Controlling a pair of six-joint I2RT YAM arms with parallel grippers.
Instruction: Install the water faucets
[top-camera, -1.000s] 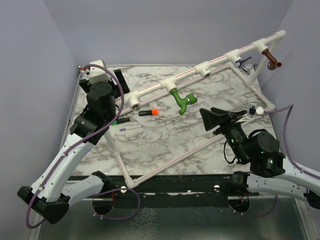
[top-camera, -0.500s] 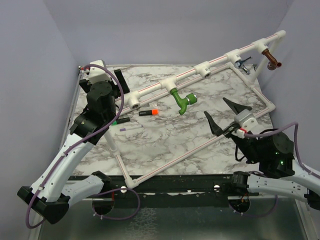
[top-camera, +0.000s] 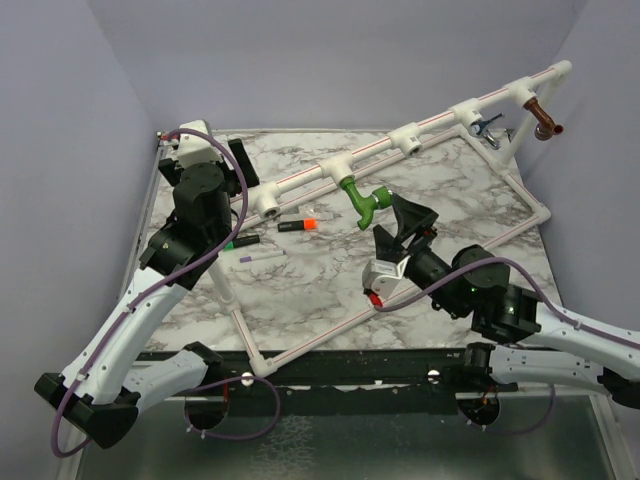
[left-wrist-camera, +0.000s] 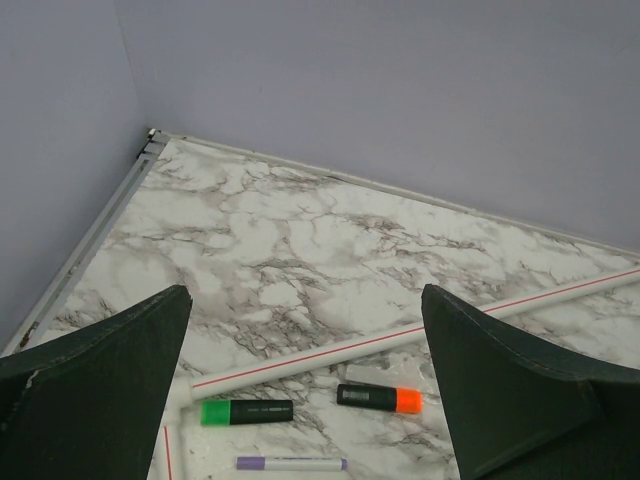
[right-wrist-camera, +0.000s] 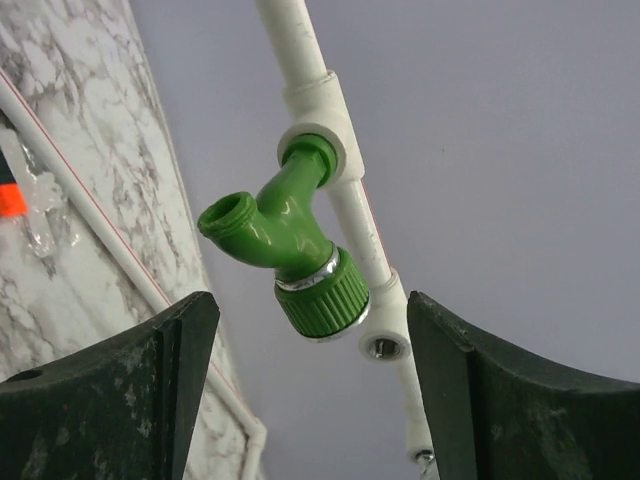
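The green faucet hangs from a white tee on the raised pipe rail; in the right wrist view its stem sits in that tee and its ribbed knob points toward me. My right gripper is open and empty, just right of the faucet; in its own view the fingers stand apart on either side, not touching it. The chrome faucet and the copper-brown faucet sit at the rail's far right end. My left gripper is open and empty at the back left.
A white pipe frame lies on the marble table, with open tees on the rail. An orange-capped marker, a green-capped marker and a purple pen lie under the left gripper. Walls enclose the back and sides.
My right arm has swung left from the table's right side and turned, so its open fingers now face the green faucet. The left arm has not moved.
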